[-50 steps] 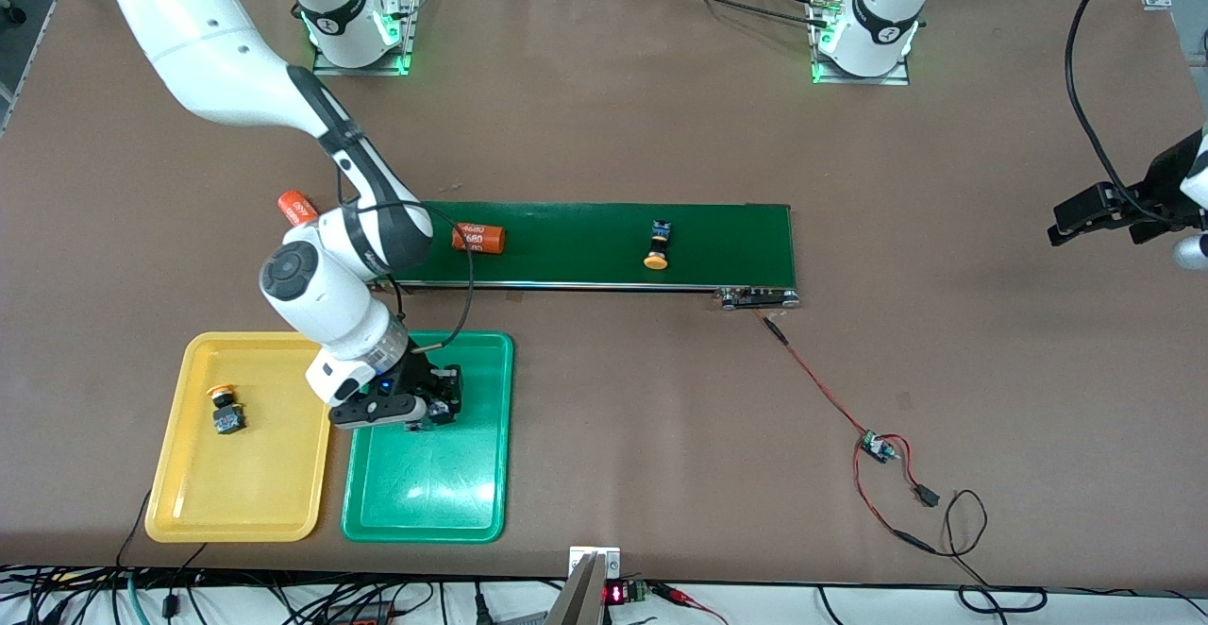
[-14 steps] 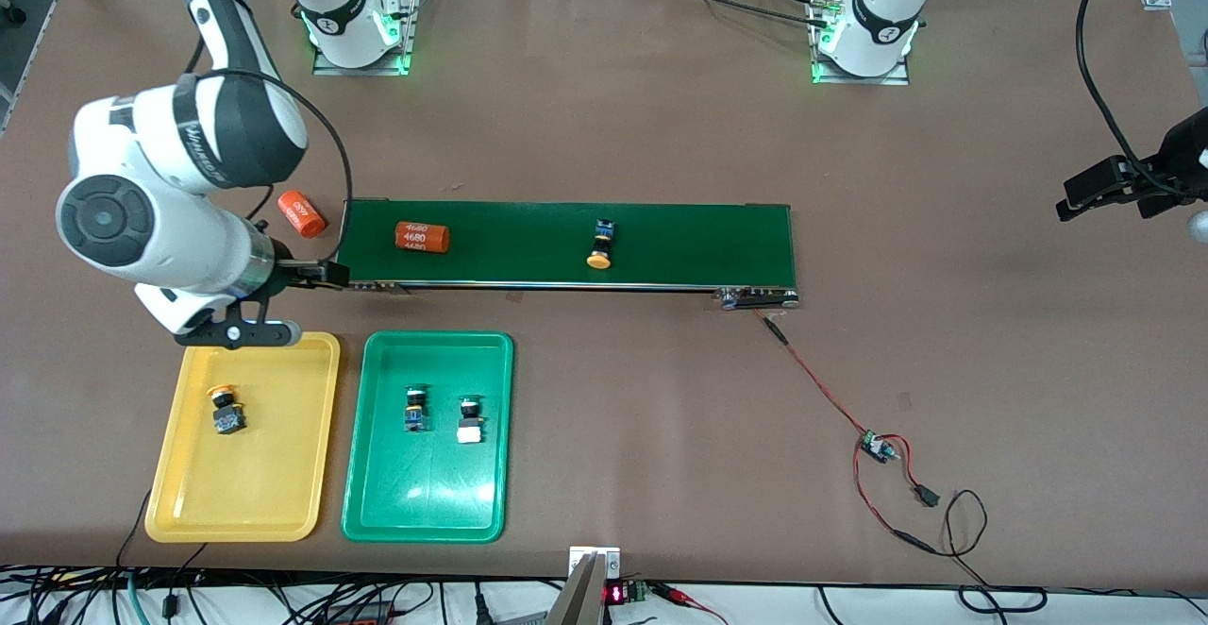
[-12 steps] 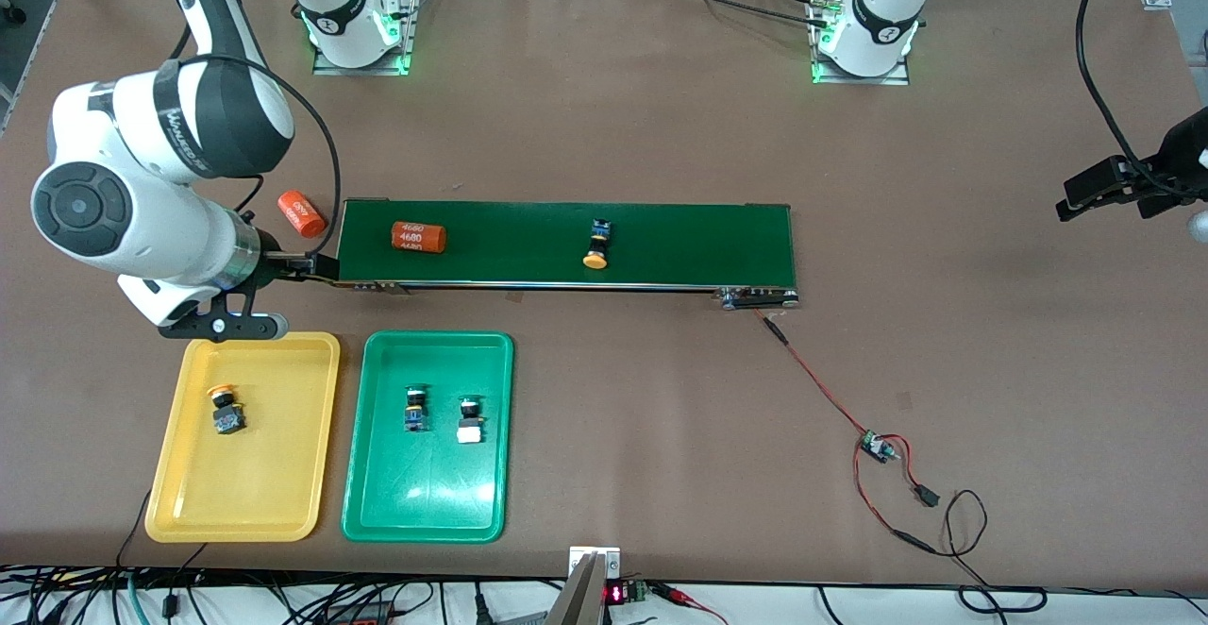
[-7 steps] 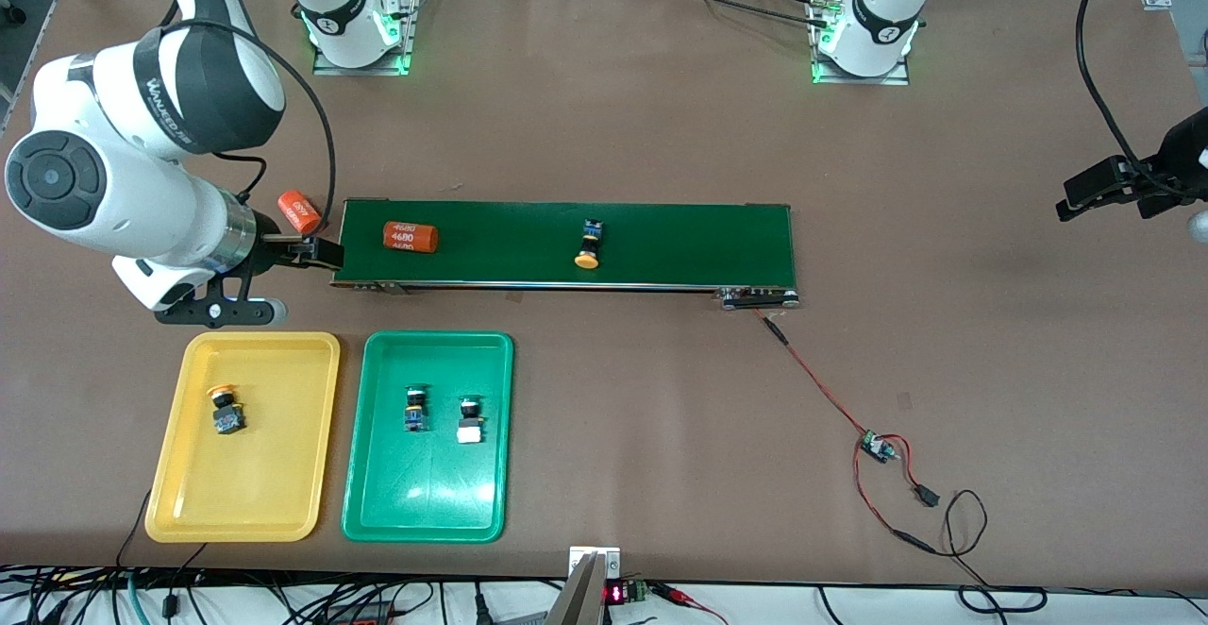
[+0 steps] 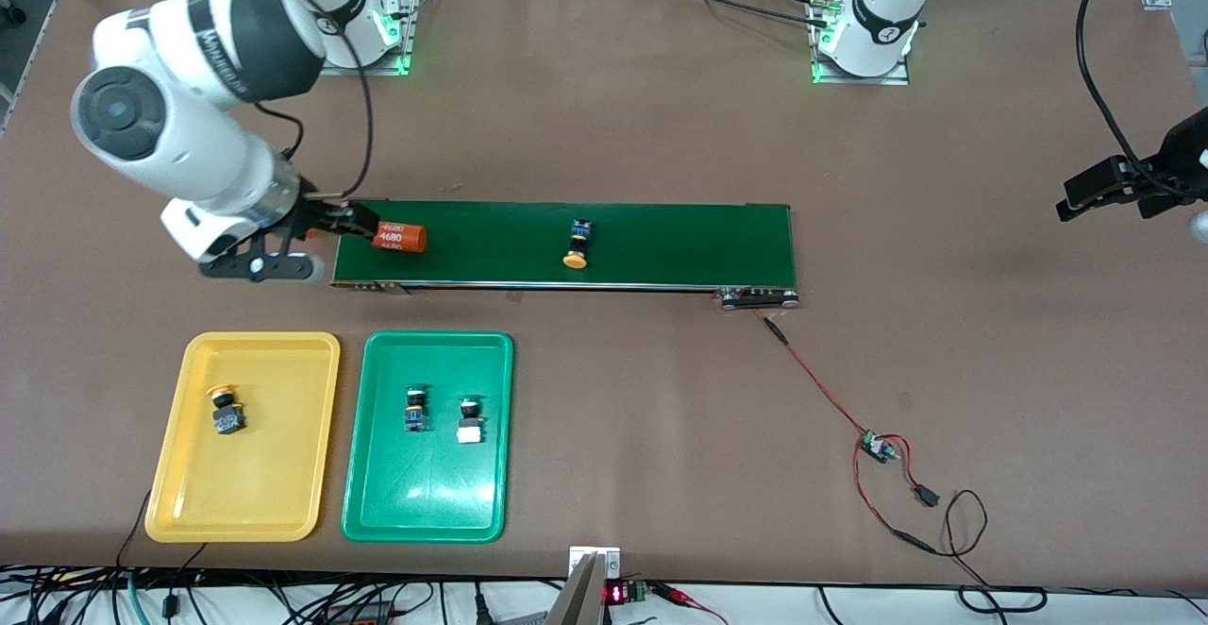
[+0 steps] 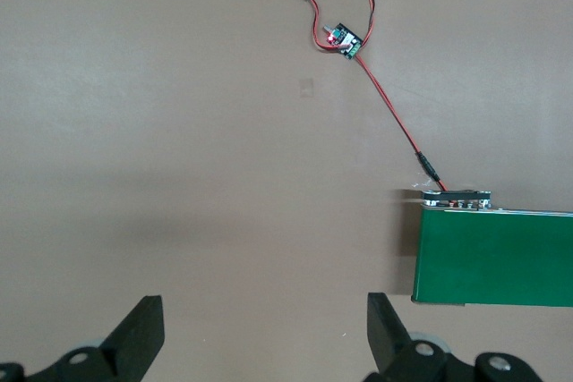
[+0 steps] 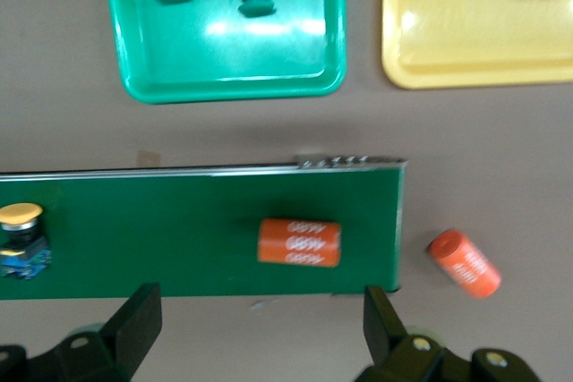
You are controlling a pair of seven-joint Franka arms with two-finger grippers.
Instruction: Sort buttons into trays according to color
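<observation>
the conveyor belt [image 5: 566, 244] carries a yellow button [image 5: 575, 253] midway, well apart from the right gripper [image 5: 326, 228], released over the belt's end above an orange cylinder [image 5: 400, 237]. the left gripper [image 5: 1099, 200] waits, fingers spread, off the other end.

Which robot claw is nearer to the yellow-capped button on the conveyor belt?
Right. The right claw is open over the belt's end, above an orange cylinder. The left claw waits open, off the belt's other end.

Bright even overhead light, glare on the green tray [image 5: 425, 493], slightly soft right wrist view.
</observation>
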